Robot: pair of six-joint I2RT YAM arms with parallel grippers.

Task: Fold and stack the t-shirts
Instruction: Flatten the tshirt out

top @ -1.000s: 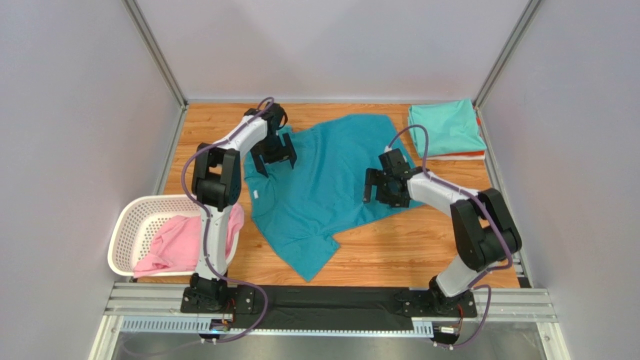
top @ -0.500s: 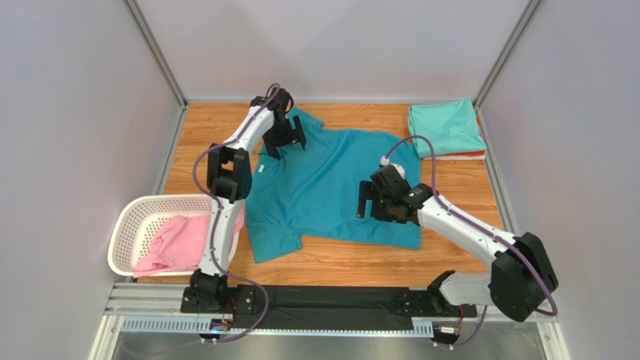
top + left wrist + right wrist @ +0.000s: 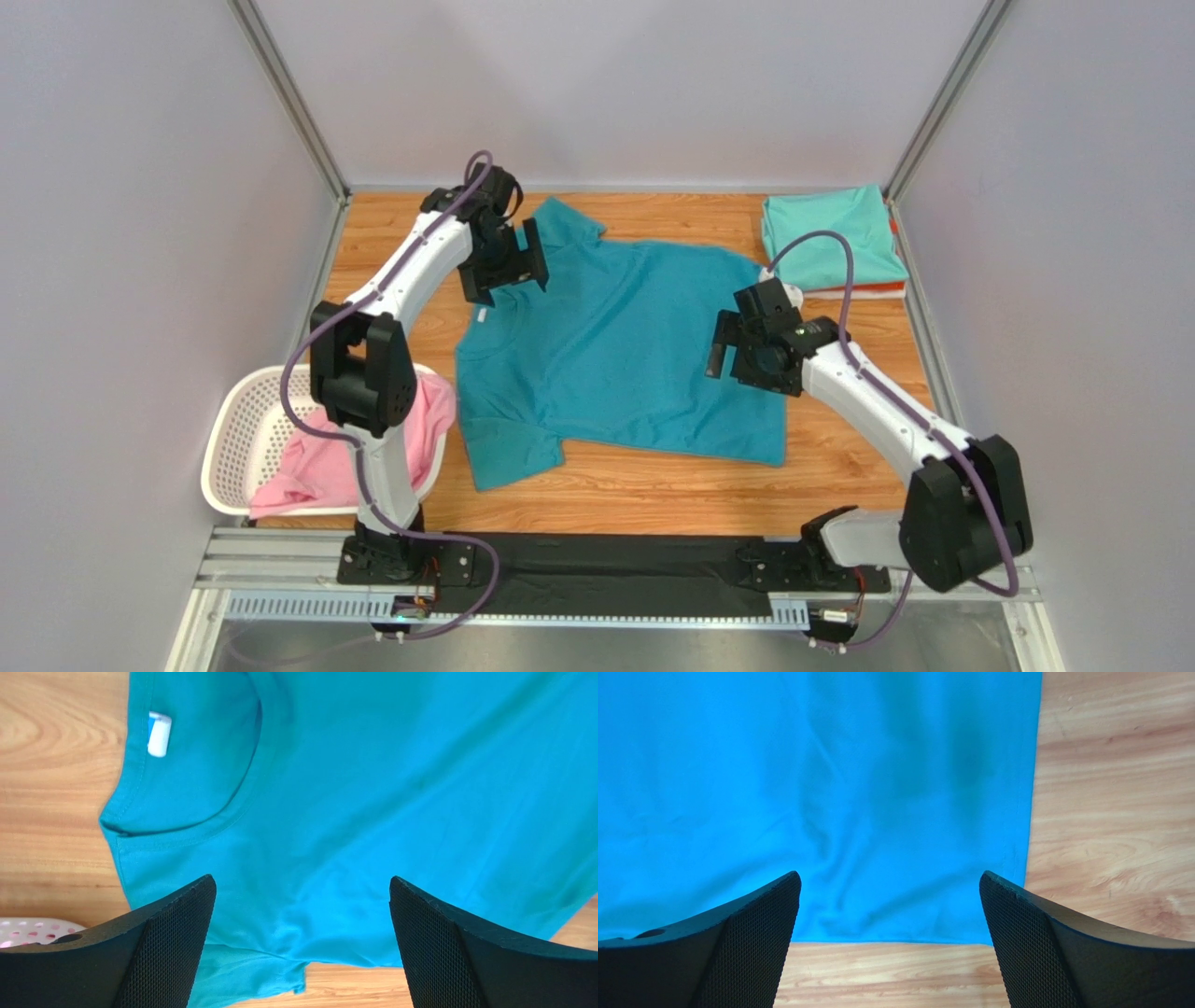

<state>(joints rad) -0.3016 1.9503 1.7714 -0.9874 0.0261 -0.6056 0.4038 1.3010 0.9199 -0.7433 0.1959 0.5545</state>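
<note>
Both pairs of jaws stand wide, holding nothing: left gripper [image 3: 302, 889] above the collar end of the deep teal t-shirt [image 3: 617, 350], right gripper [image 3: 889, 882] over its hem. That shirt lies spread flat on the wooden table [image 3: 673, 483]; the folded mint t-shirt [image 3: 835, 238] sits far right, the pink t-shirt [image 3: 316, 462] in the basket [image 3: 232, 420].

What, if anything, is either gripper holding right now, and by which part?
Nothing is held. The left gripper and the right gripper are both open over the spread teal t-shirt, with no cloth pinched between their fingers.
</note>
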